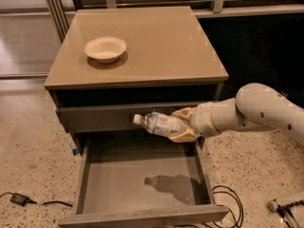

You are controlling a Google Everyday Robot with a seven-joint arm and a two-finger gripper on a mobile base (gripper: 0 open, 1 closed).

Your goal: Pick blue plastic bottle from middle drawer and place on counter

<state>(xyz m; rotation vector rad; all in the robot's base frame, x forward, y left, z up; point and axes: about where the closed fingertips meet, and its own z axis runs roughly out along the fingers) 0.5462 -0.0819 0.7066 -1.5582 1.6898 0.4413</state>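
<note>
The blue plastic bottle point(159, 123), clear with a pale label and white cap, lies sideways in my gripper point(183, 125), cap pointing left. The gripper is shut on the bottle's base end and holds it in the air above the open middle drawer point(137, 177), level with the closed drawer front above it. The bottle's shadow falls on the drawer's bare grey floor. My white arm point(256, 113) reaches in from the right. The counter point(161, 46), a glossy tan top, lies above and behind the bottle.
A white bowl point(105, 48) sits on the counter's left part. Black cables point(228, 198) lie on the speckled floor right of the drawer, and a small plug point(16, 199) with cord at the left. A dark wall stands behind the arm.
</note>
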